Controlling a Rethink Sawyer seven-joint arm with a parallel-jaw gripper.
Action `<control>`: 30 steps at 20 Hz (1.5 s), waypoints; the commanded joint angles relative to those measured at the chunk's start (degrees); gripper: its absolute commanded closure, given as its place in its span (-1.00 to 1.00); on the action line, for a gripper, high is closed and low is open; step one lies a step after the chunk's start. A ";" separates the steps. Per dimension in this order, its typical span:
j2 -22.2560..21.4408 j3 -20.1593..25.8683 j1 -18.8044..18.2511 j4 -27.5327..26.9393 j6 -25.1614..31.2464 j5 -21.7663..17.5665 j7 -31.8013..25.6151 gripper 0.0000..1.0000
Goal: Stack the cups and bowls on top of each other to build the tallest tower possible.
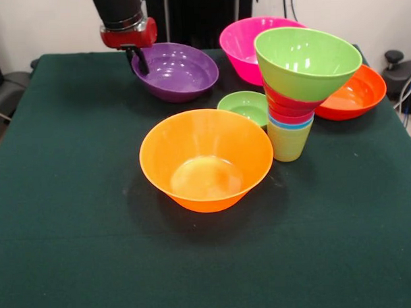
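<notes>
**Desk:** What stands on the table (73, 219), seen from the front?

**Caption writer:** A dark green cloth covers it. At centre sits a big orange bowl (206, 159), upright and empty, its glossy bottom catching the light. Just behind its right rim is a small green bowl (244, 107), also empty, partly hidden by the orange rim.

**Desk:** And the tower?

**Caption writer:** The tower (298, 90) rises right of centre. A yellow-green cup (288, 141) stands lowest on the cloth; a blue rim and red and pink-red rims show nested above it, and a lime green bowl (308, 62) crowns the column, tilted slightly toward the camera. Nothing shows inside that top bowl.

**Desk:** Around it?

**Caption writer:** A pink bowl (245, 44) stands behind the tower, its right side blocked by the lime bowl. A red-orange bowl (355, 93) lies low to the tower's right, its left part hidden behind the column. A purple bowl (177, 72) sits at the far left of the group, tilted, empty.

**Desk:** The arm?

**Caption writer:** The gripper (140, 59), under a red collar, hangs at the purple bowl's left rim. Its dark fingers (142, 62) appear pinched together on that rim, grasping the purple bowl.
</notes>
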 commanded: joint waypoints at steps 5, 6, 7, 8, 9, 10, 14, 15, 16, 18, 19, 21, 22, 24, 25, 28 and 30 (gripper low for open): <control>-1.14 8.71 -3.51 -8.02 12.00 7.12 -22.73 1.00; -0.79 9.56 -4.17 -8.14 12.53 8.02 -23.51 1.00; -0.44 10.40 -4.83 -8.26 13.05 8.93 -24.29 1.00; -0.18 10.96 -5.28 -8.28 13.37 9.57 -24.77 1.00; 0.86 12.12 -6.25 -8.56 14.06 10.80 -25.97 1.00; 1.60 13.03 -7.05 -8.56 14.43 11.73 -26.73 1.00; 3.65 16.31 -9.99 -8.19 16.29 15.52 -29.03 1.00; 4.20 17.33 -11.07 -7.81 16.89 16.96 -29.36 1.00; 4.49 18.10 -11.88 -7.60 17.35 17.97 -29.67 1.00; 4.90 19.39 -13.18 -7.29 18.09 19.60 -30.21 1.00; 4.99 20.35 -14.66 -6.23 18.22 20.58 -30.50 1.00; 4.90 21.56 -16.62 -4.70 18.85 21.89 -31.06 1.00; 4.80 22.00 -17.20 -4.38 19.35 22.41 -31.31 1.00; 4.19 23.27 -18.96 -3.23 20.75 23.74 -31.67 1.00; 3.93 24.05 -19.95 -2.97 21.62 24.58 -31.96 1.00; 3.67 26.29 -22.39 -1.89 22.90 26.43 -31.81 1.00; 4.01 27.77 -23.09 -1.69 23.58 27.67 -31.11 1.00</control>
